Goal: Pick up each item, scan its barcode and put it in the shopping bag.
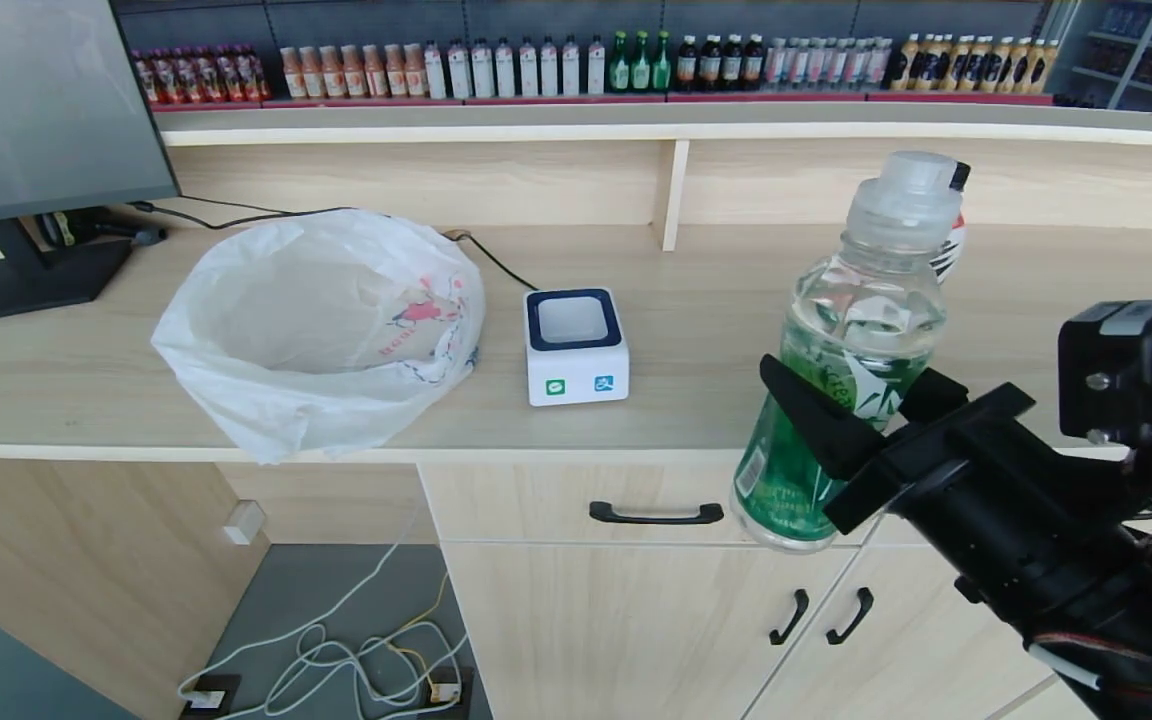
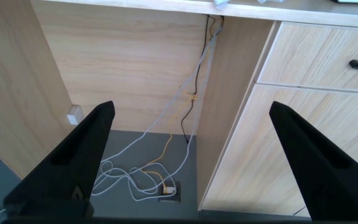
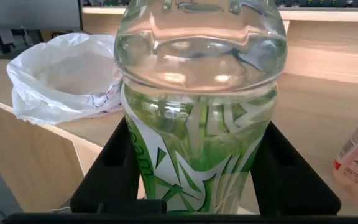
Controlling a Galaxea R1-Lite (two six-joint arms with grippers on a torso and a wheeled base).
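Green-labelled bottle (image 1: 851,370) of clear liquid, capped, nearly upright with a slight lean, lifted off the counter (image 1: 86,380) and hanging at about four o'clock from the scanner (image 1: 576,345). Clamped around the label band by the right gripper (image 1: 866,400), one black finger on each side of the body, the same grasp seen close up in the right wrist view (image 3: 197,180). Shows a small white patch low on the label, turned toward eight o'clock; possibly the barcode, too small to be sure.

At one o'clock from the held bottle, standing on the counter behind it: a second bottle (image 1: 951,245) with a red and white label, untouched. At nine o'clock from the scanner, just beside it: the shopping bag (image 1: 321,330), white plastic, mouth spread open and facing up, nothing made out inside.

Down at seven o'clock, below counter level: the left gripper (image 2: 194,162), fingers spread wide with nothing between them, facing the cables (image 2: 148,174) on the floor.

Judged early in the job: first item picked up, not yet over the scanner window, so scan and bagging both left to do. After that, the second bottle to be fetched, scanned and bagged as well.
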